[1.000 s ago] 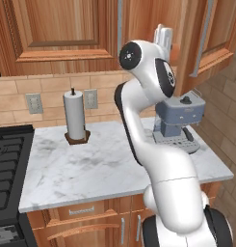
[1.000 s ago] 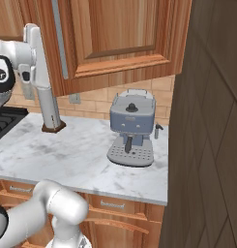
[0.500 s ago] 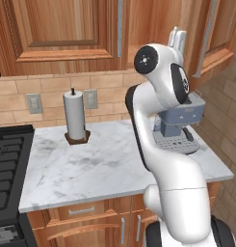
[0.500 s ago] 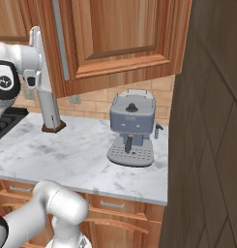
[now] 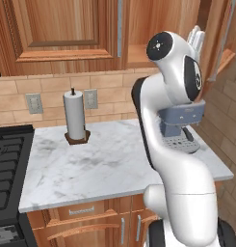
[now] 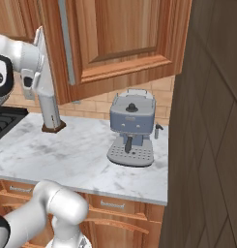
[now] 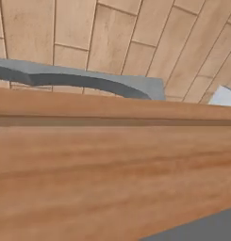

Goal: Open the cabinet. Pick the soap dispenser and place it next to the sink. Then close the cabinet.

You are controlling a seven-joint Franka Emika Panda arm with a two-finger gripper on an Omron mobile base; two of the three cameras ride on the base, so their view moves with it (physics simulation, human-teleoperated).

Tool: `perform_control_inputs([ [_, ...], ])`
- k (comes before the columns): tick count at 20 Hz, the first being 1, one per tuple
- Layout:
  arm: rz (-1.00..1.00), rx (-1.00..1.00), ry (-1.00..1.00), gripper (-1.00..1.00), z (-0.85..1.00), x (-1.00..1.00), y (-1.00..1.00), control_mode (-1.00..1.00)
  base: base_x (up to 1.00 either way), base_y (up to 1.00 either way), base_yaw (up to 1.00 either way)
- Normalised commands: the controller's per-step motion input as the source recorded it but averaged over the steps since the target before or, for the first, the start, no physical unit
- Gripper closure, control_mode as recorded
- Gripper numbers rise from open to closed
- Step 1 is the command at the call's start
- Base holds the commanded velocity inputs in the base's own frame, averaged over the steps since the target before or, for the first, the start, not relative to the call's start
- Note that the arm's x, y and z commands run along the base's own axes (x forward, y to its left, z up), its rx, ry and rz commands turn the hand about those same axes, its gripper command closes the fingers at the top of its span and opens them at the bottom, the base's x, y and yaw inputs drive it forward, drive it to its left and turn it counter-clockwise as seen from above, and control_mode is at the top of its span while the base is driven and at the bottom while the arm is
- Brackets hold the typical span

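"Left base view first: end effector (image 5: 196, 37) raised at 1 o'clock, fingers spread, nothing between them, just at the mouth of the cabinet (image 5: 66, 29). Any risk from there?"

"Plenty. Hand view taken up by a broad wooden plank (image 7: 112, 179) right across the lens, so very close to woodwork; cannot tell which part of the cabinet. Could jam the fingertips into the shelf (image 5: 138, 60) lip or frame if pushed straight in at this height."

"And further out?"

"Open door (image 6: 125, 38) hanging out over the bench (image 5: 105, 164), at 12 o'clock in the right base view. Could be clipped by a wide swing of the wrist and knocked partly shut on the arm. Lower down, coffee machine (image 6: 132, 128) close behind the arm's midsection; could get nudged by a dropping elbow."

"Soap dispenser?"

"Hidden from these angles; presumably inside on the shelf. Easy to topple a tall bottle when reaching in half blind."

"Cabinet's lie, then?"

"Hung on the wall above the bench, long axis running 9 to 3 o'clock along it. Facing out toward the robot. Left door flat and closed at 11 o'clock, right door turned outward, bar handle (image 6: 66, 43) upright, 12 to 6."
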Motion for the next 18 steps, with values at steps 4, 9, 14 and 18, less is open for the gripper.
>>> perform_control_inputs([
  [4, -0.19, 0.12, -0.07, -1.0, 0.0, -0.38, -0.39, -1.0, 0.0, 0.0, 0.0],
  [9, -0.2, 0.02, -0.18, -1.0, -0.04, -0.35, -0.47, -1.0, 0.0, 0.0, 0.0],
  [14, -0.22, 0.0, -0.19, -1.0, -0.07, -0.32, -0.48, -1.0, 0.0, 0.0, 0.0],
  [18, -0.21, 0.01, -0.16, -1.0, -0.07, -0.29, -0.53, -1.0, 0.0, 0.0, 0.0],
])
